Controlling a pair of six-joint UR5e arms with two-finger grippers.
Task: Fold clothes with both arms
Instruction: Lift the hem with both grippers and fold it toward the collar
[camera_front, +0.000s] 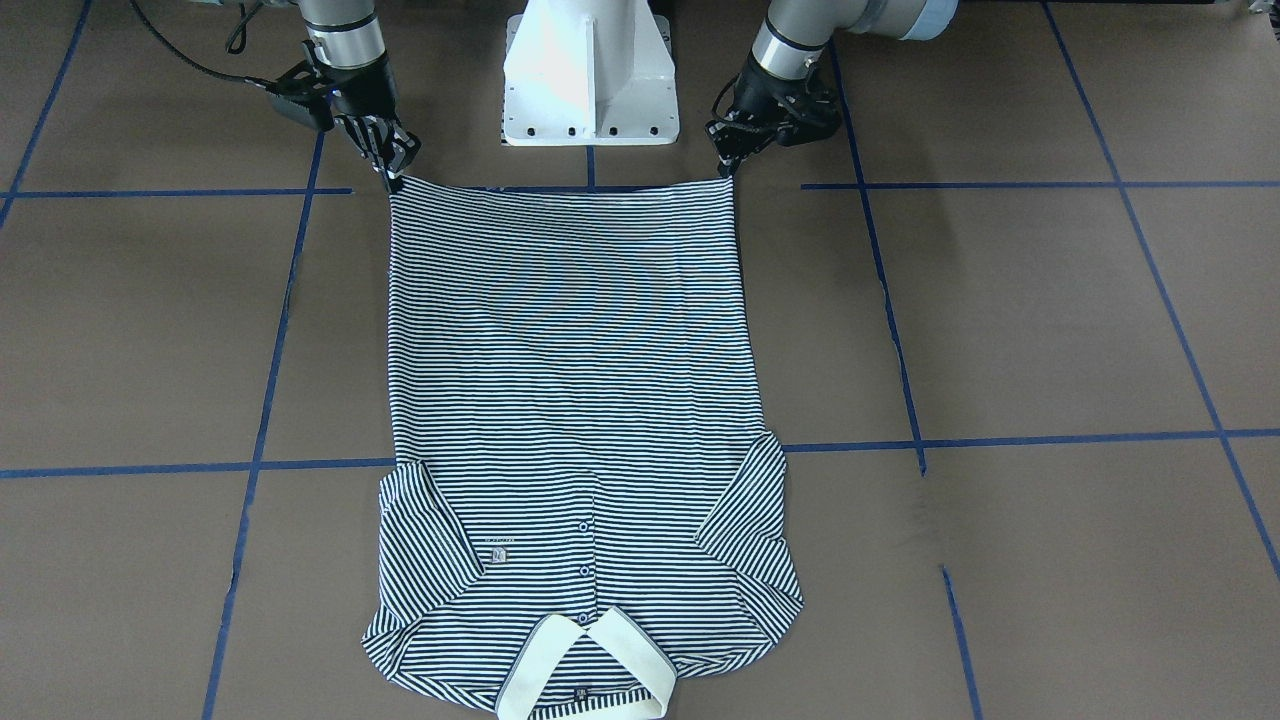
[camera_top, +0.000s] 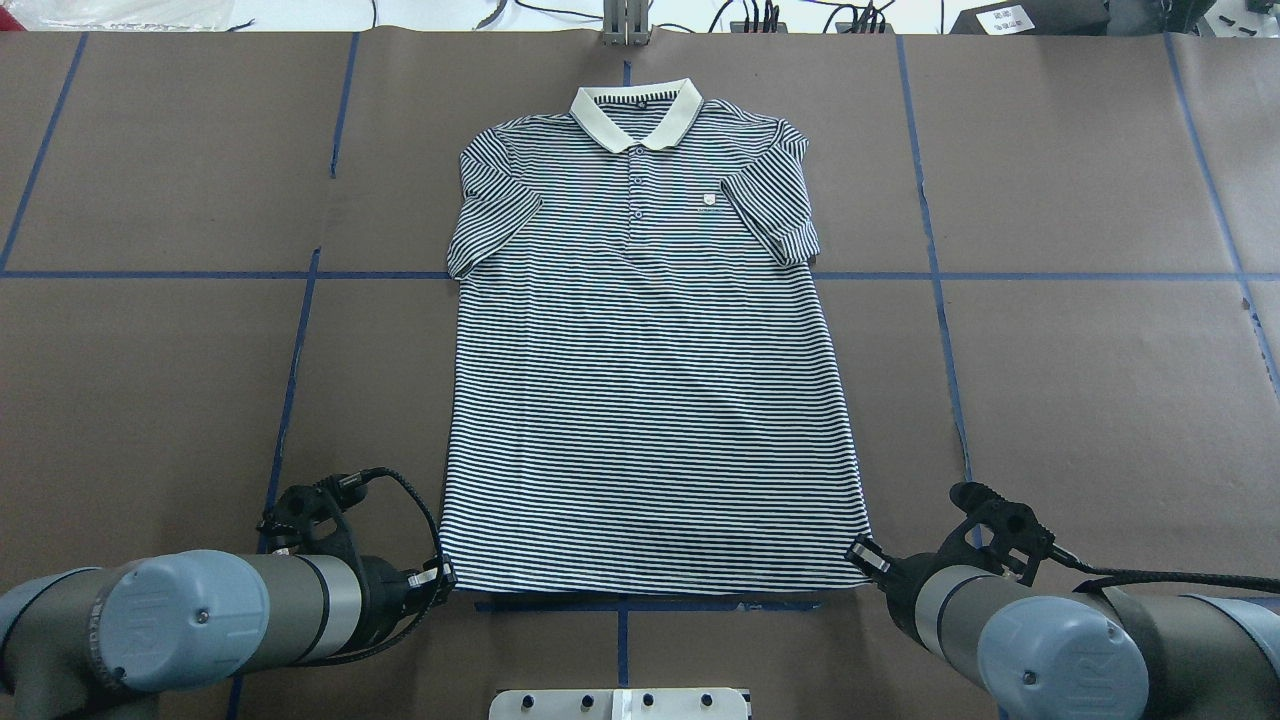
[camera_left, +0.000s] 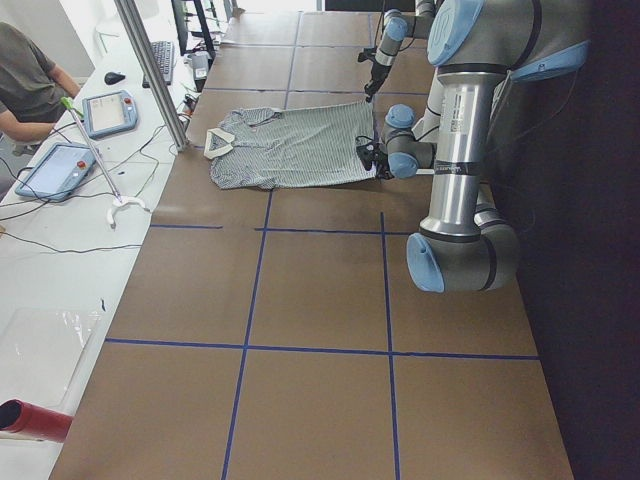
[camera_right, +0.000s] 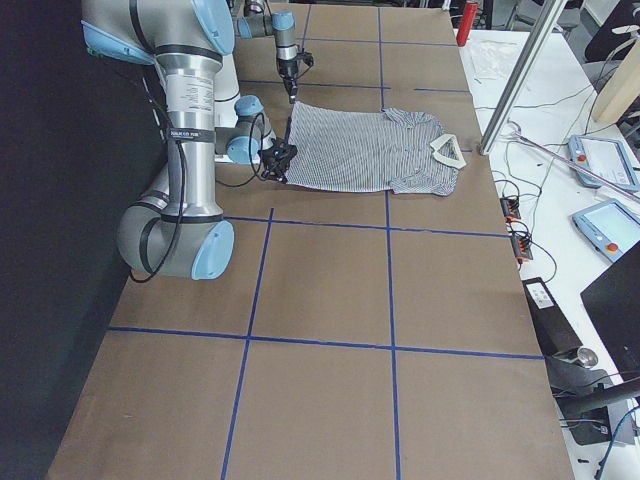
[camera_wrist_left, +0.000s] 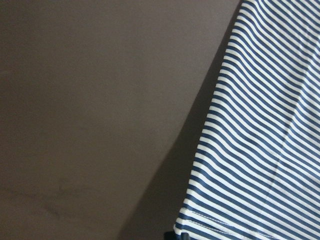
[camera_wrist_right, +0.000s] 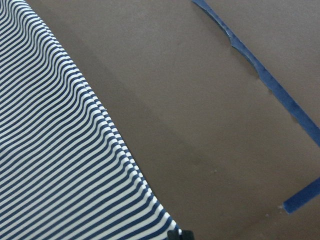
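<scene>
Brown table (camera_top: 150, 380), polo shirt (camera_top: 650, 400); person (camera_left: 25, 80) only in exterior left view

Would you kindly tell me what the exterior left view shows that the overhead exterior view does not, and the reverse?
Only the exterior left view shows a person at a side bench with tablet-like pendants. Only the overhead exterior view shows the placket buttons and chest logo patch clearly. Both show the striped polo shirt lying flat, with the left tool and right tool at its hem corners.
</scene>
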